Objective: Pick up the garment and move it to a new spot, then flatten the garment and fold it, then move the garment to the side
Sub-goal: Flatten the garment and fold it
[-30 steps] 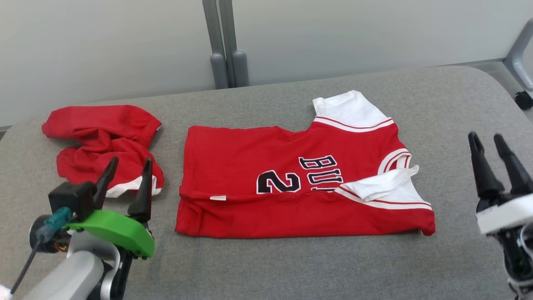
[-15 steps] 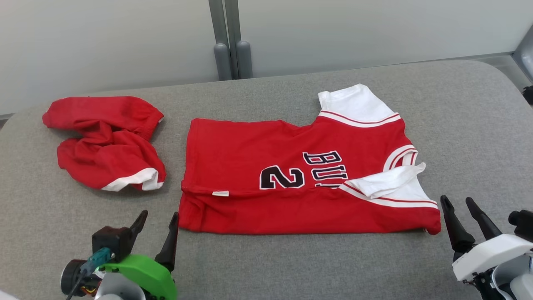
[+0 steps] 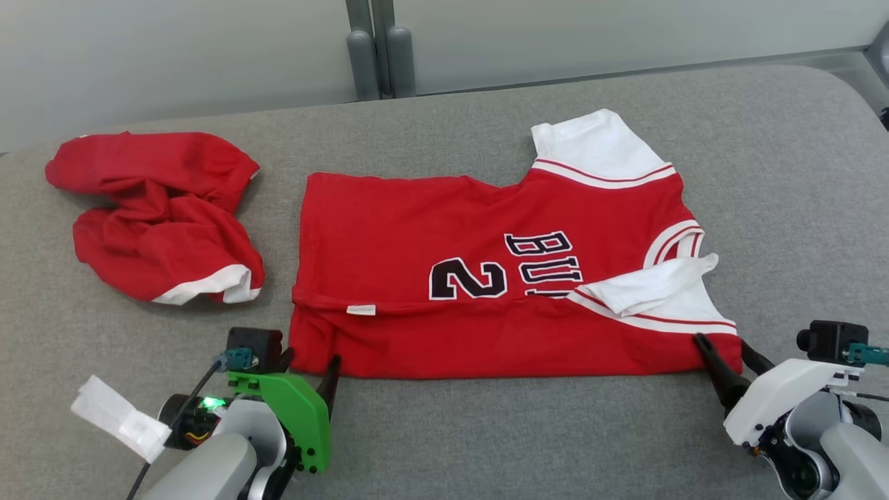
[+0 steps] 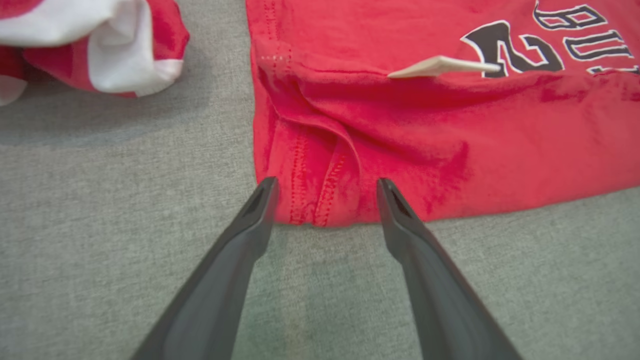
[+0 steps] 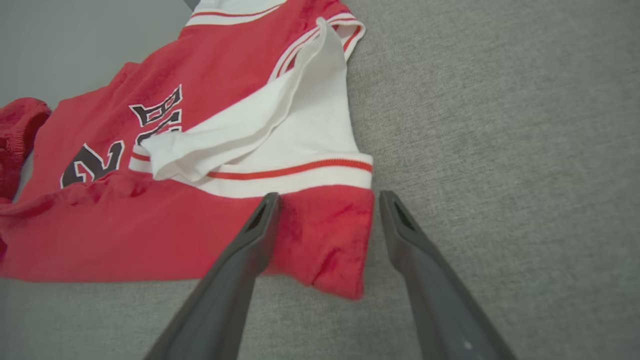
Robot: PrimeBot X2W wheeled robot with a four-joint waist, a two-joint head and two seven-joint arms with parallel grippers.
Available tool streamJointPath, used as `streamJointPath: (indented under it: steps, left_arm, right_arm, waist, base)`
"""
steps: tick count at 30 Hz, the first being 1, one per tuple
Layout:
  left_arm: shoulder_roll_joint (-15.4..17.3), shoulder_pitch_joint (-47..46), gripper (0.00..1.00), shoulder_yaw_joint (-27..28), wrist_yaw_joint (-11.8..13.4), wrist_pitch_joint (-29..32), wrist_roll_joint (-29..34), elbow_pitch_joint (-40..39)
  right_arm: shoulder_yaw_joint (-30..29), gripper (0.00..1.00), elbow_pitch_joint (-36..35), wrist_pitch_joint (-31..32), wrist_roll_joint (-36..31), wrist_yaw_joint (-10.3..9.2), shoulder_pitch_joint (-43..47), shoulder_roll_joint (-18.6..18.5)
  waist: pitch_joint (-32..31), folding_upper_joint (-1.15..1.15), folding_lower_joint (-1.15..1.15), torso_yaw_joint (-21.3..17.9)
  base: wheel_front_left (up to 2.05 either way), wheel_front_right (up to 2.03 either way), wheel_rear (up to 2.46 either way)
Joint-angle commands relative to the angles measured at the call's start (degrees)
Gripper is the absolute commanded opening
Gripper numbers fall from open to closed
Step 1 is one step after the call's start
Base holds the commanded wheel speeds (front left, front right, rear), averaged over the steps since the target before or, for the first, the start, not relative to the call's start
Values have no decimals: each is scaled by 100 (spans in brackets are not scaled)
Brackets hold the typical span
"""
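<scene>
the shirt (image 3: 444, 278) lay half-folded on the table (image 3: 486, 430) beside the crumpled shorts (image 3: 153, 215). it looked soft, light, likely to sag; its near corners, nearest and farthest from the shorts, suited pinching. both jaws gaped there, empty.

My left tool (image 3: 311, 355) sits low over the grey bench (image 3: 500, 437), jaws spread, tips at the near hem corner of the red jersey (image 3: 430, 236). My right tool (image 3: 721, 342), also spread, has its tips at the jersey's other near corner. A crumpled red garment (image 3: 156, 208) lies beyond my left tool, off to its left
</scene>
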Motion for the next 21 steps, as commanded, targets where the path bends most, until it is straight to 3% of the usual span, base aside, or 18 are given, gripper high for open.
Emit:
streamJointPath:
  steps: [1, 6, 9, 10, 11, 12, 14, 21]
  left_arm:
    - [-41, -157, 100, -28, 33, 36, 120, 147]
    - [-106, -406, 100, -114, 237, 69, 295, 716]
    - [-121, -394, 100, -78, 138, 52, 197, 896]
    - [-118, -382, 100, -80, 110, 49, 178, 929]
    - [-121, -353, 100, -73, 72, 67, 131, 969]
    - [-128, -329, 95, -64, 43, 81, 100, 990]
    - [-146, -281, 0, -60, -25, 98, 30, 1007]
    - [-137, -129, 0, 8, -272, 48, -167, 864]
  right_arm:
    - [49, 100, 47, 15, 55, 0, -118, 5]
    - [276, 100, 235, 3, 168, 0, -312, 26]
    - [376, 100, 331, -32, 250, 0, -345, 1]
    - [411, 80, 350, -26, 277, 0, -342, -6]
    - [462, 46, 363, -9, 328, 0, -334, -11]
    - [499, 2, 366, 3, 372, 0, -328, -20]
    - [569, 0, 362, -13, 475, 0, -317, -49]
    - [817, 0, 243, -96, 833, 0, -349, -166]
  waist:
    - [95, 0, 0, -69]
    - [173, 0, 0, -124]
    - [167, 0, 0, -126]
    - [158, 0, 0, -124]
    - [142, 0, 0, -121]
    - [129, 0, 0, -118]
    - [91, 0, 0, -105]
    - [-117, 0, 0, -45]
  base:
    - [0, 0, 0]
    - [0, 0, 0]
    - [0, 0, 0]
    - [0, 0, 0]
    - [0, 0, 0]
    - [0, 0, 0]
    - [0, 0, 0]
    - [0, 0, 0]
